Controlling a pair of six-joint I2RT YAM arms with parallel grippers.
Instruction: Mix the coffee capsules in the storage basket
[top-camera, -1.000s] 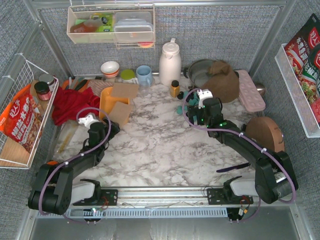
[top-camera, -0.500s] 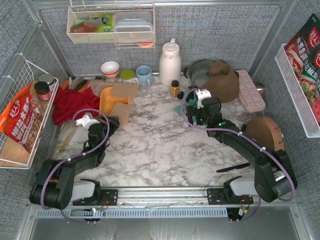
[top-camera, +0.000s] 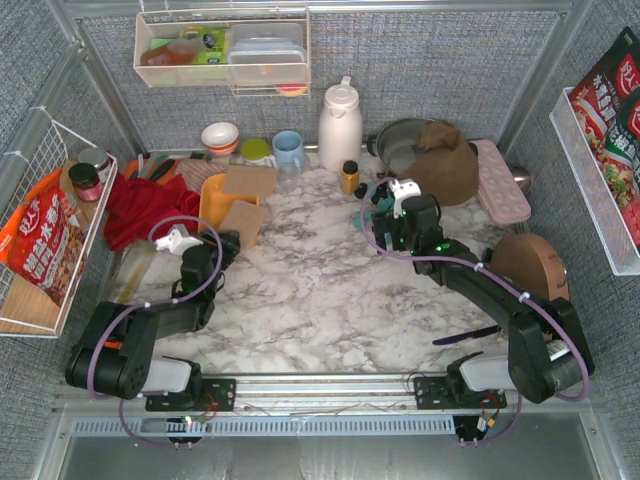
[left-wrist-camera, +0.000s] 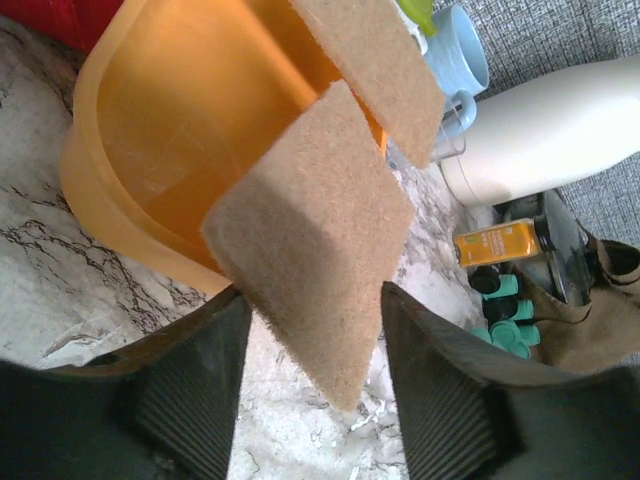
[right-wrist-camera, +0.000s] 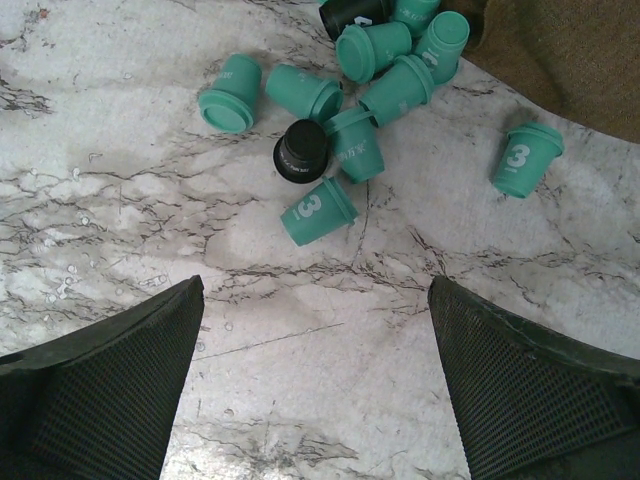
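The orange storage basket (top-camera: 210, 197) (left-wrist-camera: 150, 130) sits at the back left with no capsules showing inside. Two brown fibre squares lie across it, the nearer square (left-wrist-camera: 320, 230) (top-camera: 243, 222) hanging over its rim. My left gripper (left-wrist-camera: 312, 295) (top-camera: 222, 250) is open, its jaws on either side of that square's corner with a gap on each side. The coffee capsules (right-wrist-camera: 340, 100) (top-camera: 372, 195) lie loose on the marble, mostly teal with two black ones (right-wrist-camera: 302, 152). My right gripper (right-wrist-camera: 315, 285) (top-camera: 385, 207) hovers open just short of them, holding nothing.
An amber bottle (top-camera: 349, 177) and a white jug (top-camera: 339, 125) stand behind the capsules. A brown cloth (top-camera: 445, 165) covers a pan at the right, with one lone teal capsule (right-wrist-camera: 525, 158) near its edge. A red cloth (top-camera: 140, 205) lies left of the basket.
The left gripper's jaws have narrowed around the brown square's corner, and the left arm has moved slightly forward and up. The right arm has barely moved.
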